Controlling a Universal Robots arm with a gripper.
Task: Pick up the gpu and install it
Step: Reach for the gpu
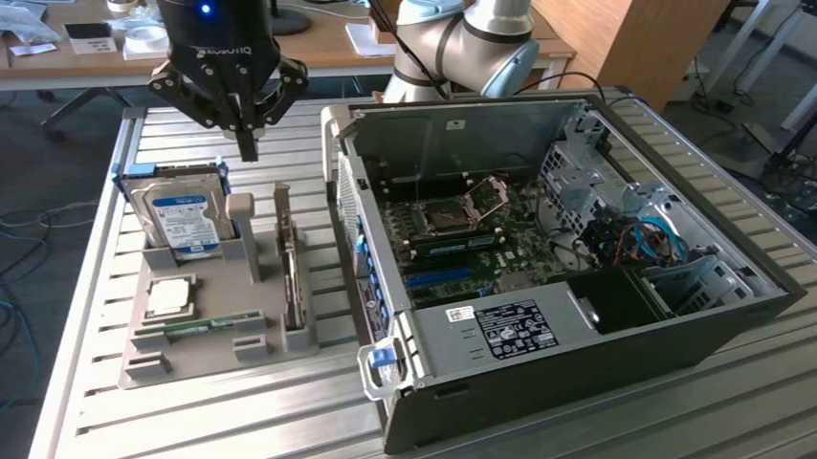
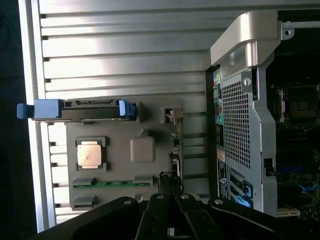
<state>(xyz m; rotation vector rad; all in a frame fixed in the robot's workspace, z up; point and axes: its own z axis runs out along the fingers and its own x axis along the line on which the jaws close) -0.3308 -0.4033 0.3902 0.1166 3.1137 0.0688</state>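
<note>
Black gripper (image 1: 248, 151) hovers above the tray (image 1: 210, 359), fingers (image 1: 244, 132) together and empty — lowered like that, they could strike the gpu's (image 1: 291, 277) thin edge and topple it.

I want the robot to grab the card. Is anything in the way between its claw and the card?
Nothing visible is. The gripper hangs above the grey tray, and the card stands on edge there with its top bare. The hard drive stands beside it, not over it.
</note>
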